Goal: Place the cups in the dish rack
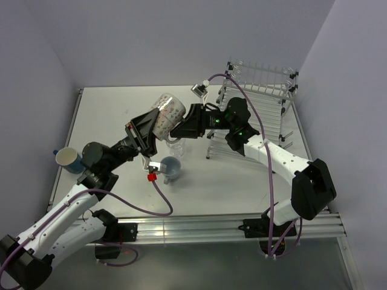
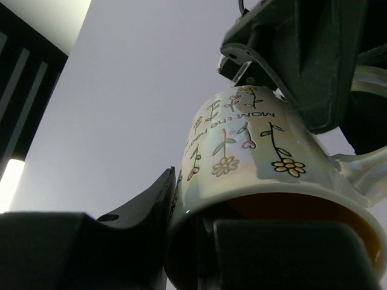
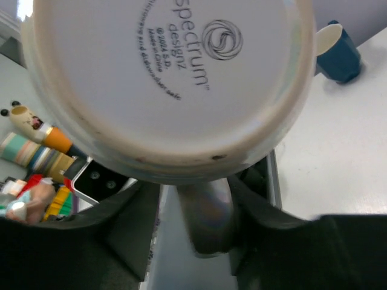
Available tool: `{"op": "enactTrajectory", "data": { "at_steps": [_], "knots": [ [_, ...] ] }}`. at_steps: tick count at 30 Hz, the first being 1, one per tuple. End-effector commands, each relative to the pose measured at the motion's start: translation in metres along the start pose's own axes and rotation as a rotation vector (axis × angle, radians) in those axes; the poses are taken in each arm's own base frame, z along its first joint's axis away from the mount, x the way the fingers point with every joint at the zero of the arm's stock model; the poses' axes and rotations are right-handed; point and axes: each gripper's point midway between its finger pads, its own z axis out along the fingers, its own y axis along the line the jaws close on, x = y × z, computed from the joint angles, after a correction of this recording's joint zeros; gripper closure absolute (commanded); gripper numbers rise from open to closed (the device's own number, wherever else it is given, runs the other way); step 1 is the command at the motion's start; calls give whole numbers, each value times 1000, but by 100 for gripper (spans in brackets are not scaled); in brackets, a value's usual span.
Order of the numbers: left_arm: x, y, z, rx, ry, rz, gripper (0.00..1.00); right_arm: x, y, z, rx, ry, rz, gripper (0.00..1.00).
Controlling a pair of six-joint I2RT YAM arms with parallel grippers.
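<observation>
The white mug with orange inside (image 1: 168, 115), painted with flowers, is held in the air over the table's middle, tilted with its base to the right. My left gripper (image 1: 151, 130) is shut on its rim, one finger inside and one outside; the left wrist view shows the mug (image 2: 254, 151) close up. My right gripper (image 1: 184, 127) is open at the mug's base (image 3: 175, 72), its fingers either side of the handle (image 3: 208, 217) with gaps. A blue mug (image 1: 68, 159) stands at the left. The dish rack (image 1: 260, 103) stands at the back right.
A pale blue cup (image 1: 170, 167) and a clear glass tumbler (image 1: 175, 147) stand on the table under the held mug. The blue mug also shows in the right wrist view (image 3: 338, 51). Purple cables hang from both arms.
</observation>
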Motion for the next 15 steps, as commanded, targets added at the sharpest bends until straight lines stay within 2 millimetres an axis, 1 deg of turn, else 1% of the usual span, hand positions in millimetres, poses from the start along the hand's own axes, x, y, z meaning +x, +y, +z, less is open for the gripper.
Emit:
{"op": "enactTrajectory", "data": {
  "at_steps": [1, 3, 4, 6, 7, 8, 12, 14, 15],
  "knots": [
    [-9, 72, -8, -222, -7, 126, 100, -15, 22, 4, -59, -30, -82, 55],
    [-9, 71, -8, -221, -9, 124, 100, -15, 22, 5, -59, -35, -76, 63],
    [-9, 70, -7, -218, -11, 122, 100, -16, 23, 5, -60, -37, -78, 74],
    [-10, 67, -8, -212, -12, 124, 100, -18, 24, 5, -62, -43, -80, 87],
    [-10, 67, -8, -214, -13, 127, 100, -19, 25, 5, -64, -44, -80, 95],
    [-11, 66, -8, -212, -14, 128, 100, -19, 27, 5, -69, -41, -82, 99],
    [-7, 59, -8, -191, 6, 127, 100, -20, 32, 1, -75, -51, -87, 100],
    [-5, 56, -8, -182, 14, 127, 95, -22, 33, -2, -70, -61, -88, 100],
    [-4, 53, -8, -176, 21, 123, 92, -24, 36, -3, -73, -66, -96, 100]
  ]
}}
